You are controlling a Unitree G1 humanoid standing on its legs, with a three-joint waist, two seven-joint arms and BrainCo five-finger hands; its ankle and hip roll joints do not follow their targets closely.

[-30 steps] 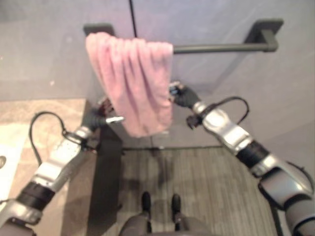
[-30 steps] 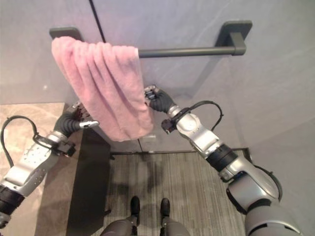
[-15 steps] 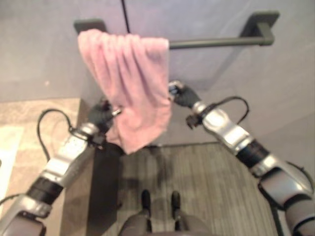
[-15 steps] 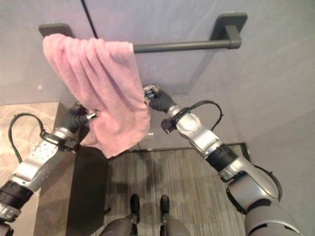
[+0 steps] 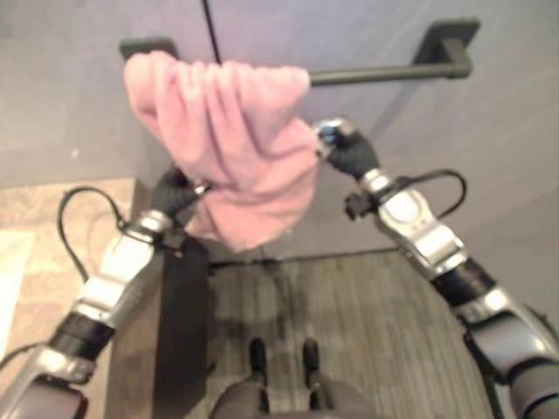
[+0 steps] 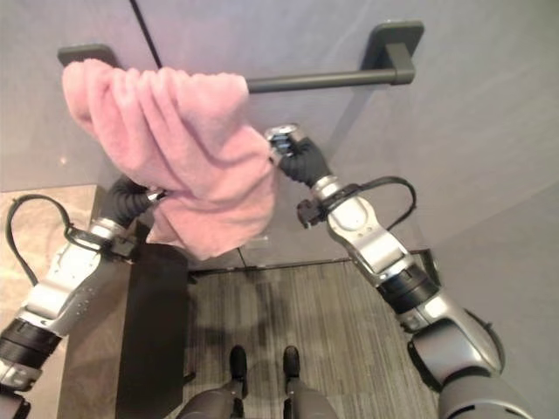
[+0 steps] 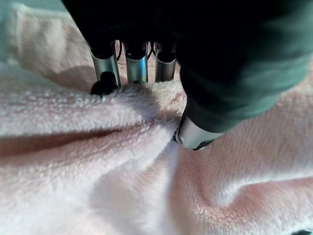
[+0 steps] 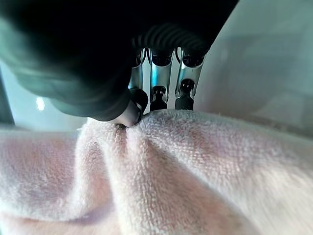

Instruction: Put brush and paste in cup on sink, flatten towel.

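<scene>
since a moment ago the right hand has lifted its side of the towel, so it bunches up instead of hanging straight. nearest, the left hand [image 6: 131,199] pinches one side edge and the right hand [image 6: 295,155] the other; beyond, it hangs bunched at the left end of the rail [image 6: 323,80]. soft, light and limp, it should slide along the rail if held by its side edges.

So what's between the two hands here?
The pink towel, bunched on the bar. The left hand pinches one side, the right hand the other; the eye views show it.
</scene>
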